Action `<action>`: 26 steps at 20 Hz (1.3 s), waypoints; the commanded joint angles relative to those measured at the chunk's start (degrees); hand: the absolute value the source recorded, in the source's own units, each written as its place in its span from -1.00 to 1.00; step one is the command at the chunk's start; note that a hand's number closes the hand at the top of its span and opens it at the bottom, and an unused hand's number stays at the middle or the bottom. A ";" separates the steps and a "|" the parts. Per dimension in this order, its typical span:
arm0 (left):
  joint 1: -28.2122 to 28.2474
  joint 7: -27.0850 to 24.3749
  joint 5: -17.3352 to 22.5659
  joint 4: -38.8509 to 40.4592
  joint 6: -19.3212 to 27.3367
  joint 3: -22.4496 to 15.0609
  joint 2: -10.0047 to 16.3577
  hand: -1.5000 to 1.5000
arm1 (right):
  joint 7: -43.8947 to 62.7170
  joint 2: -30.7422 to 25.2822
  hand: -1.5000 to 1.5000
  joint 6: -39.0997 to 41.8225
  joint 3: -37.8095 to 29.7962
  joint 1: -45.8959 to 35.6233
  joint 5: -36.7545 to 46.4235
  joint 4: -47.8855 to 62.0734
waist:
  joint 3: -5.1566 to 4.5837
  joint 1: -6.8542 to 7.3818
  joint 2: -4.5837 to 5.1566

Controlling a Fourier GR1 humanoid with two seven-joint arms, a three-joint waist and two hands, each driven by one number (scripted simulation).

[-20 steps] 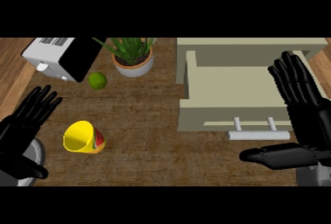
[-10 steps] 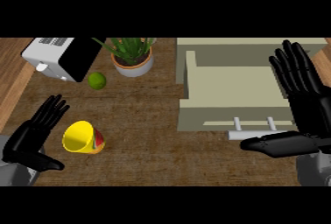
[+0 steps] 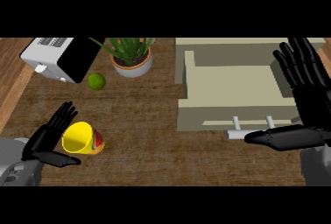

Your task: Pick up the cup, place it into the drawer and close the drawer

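Head view. Cup (image 3: 82, 138): yellow, standing upright on the brown tabletop (image 3: 161, 148), lower left, well apart from the drawer (image 3: 233, 85). Left hand (image 3: 44, 140): open, fingers straight, thumb spread, just left of the cup; contact cannot be told; holds nothing. Drawer: beige, open, upper right, white handle (image 3: 251, 128) at its near edge. Right hand (image 3: 307, 100): open, fingers straight and pointing up along the drawer's right side, thumb beside the handle; holds nothing. Toaster (image 3: 61, 59), lime (image 3: 96, 81) and potted plant (image 3: 132, 57): upper left.
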 commanded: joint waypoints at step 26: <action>-8.51 -22.40 -5.92 21.93 0.29 -2.84 -3.59 -1.00 | 0.53 -0.49 -1.00 1.21 -0.44 -0.07 -1.12 -0.59 | -0.60 -1.22 0.67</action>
